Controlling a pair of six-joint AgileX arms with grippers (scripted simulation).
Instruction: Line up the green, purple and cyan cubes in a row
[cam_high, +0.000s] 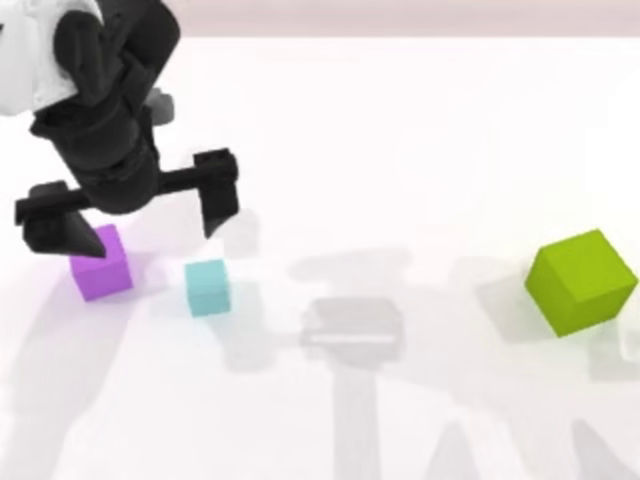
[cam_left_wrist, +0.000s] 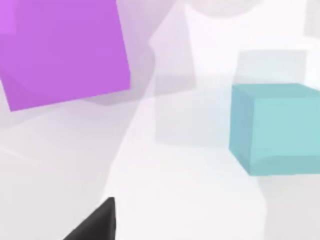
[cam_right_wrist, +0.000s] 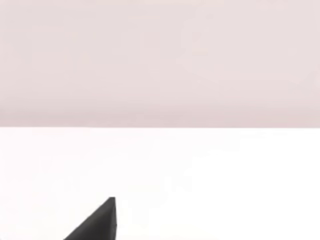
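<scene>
The purple cube (cam_high: 102, 265) lies at the left of the table, with the smaller cyan cube (cam_high: 207, 286) a short gap to its right. Far off at the right edge rests the big green cube (cam_high: 582, 282), turned at an angle. My left gripper (cam_high: 150, 243) hovers open and wide just behind the purple and cyan cubes, one fingertip over the purple cube's back corner, holding nothing. The left wrist view shows the purple cube (cam_left_wrist: 65, 50) and the cyan cube (cam_left_wrist: 275, 130) apart. Of my right gripper only one dark fingertip (cam_right_wrist: 100, 222) shows, over bare table, away from the cubes.
The white table (cam_high: 400, 150) stretches bare between the cyan cube and the green cube, with only grey arm shadows on it. The table's far edge (cam_right_wrist: 160, 127) meets a pale wall in the right wrist view.
</scene>
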